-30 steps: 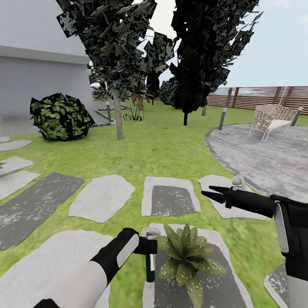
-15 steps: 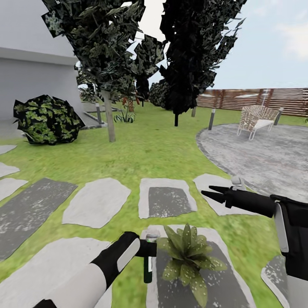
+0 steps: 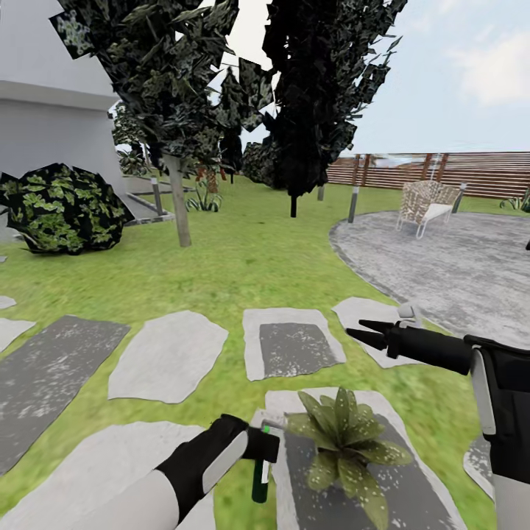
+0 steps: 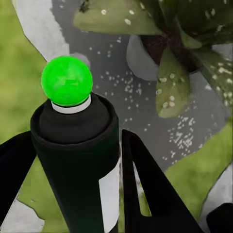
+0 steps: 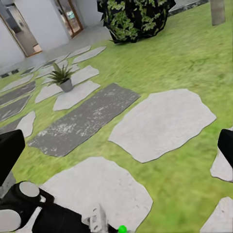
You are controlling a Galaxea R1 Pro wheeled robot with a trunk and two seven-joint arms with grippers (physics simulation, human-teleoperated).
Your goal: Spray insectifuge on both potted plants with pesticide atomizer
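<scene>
Black slim spray bottle with green ball top clamped in left gripper (image 3: 259,445), beside speckled green rosette plant (image 3: 346,436) on grey stepping stone (image 3: 412,493) | head view panned since 1 s ago, plant itself unmoved | right gripper (image 3: 368,333) apart, empty | second plant (image 5: 62,75) unsprayed, I judge.
</scene>
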